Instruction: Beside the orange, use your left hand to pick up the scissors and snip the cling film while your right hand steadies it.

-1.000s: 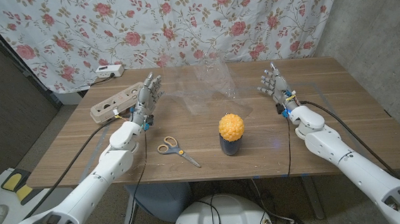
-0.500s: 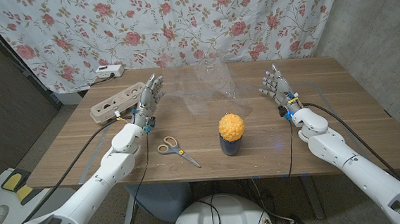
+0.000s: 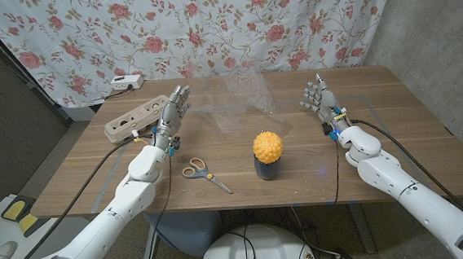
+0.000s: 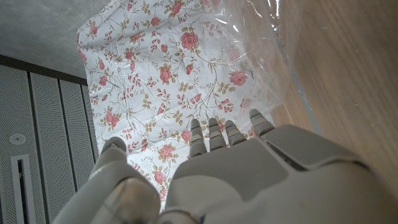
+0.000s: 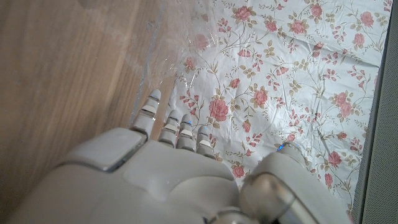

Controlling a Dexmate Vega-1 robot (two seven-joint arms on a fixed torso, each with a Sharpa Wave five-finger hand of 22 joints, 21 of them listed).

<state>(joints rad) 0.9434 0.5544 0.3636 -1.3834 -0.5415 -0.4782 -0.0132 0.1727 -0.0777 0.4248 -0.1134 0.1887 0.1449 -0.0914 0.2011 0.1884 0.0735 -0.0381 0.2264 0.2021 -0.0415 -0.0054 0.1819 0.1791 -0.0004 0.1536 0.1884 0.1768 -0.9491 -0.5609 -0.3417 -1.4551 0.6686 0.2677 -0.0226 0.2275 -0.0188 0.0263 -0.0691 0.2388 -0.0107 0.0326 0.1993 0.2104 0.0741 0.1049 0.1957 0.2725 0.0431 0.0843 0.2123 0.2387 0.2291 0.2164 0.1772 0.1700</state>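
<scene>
The scissors (image 3: 205, 173), orange-handled with silver blades, lie on the wooden table (image 3: 396, 146) left of the orange (image 3: 268, 146), which sits on a small dark cup. A sheet of clear cling film (image 3: 234, 101) lies at the back middle of the table; it also shows as cling film (image 4: 273, 56) and cling film (image 5: 171, 37) in the wrist views. My left hand (image 3: 171, 116) is raised behind the scissors, fingers apart, holding nothing. My right hand (image 3: 318, 100) stands open to the right of the film, clear of it.
A beige egg-carton tray (image 3: 134, 120) lies at the table's back left, just left of my left hand. A white power strip (image 3: 127, 82) sits behind it, on the table. A flowered curtain (image 3: 208, 25) hangs behind the table.
Both hands have crept slightly to the right. The scissors, orange and film have not moved.
</scene>
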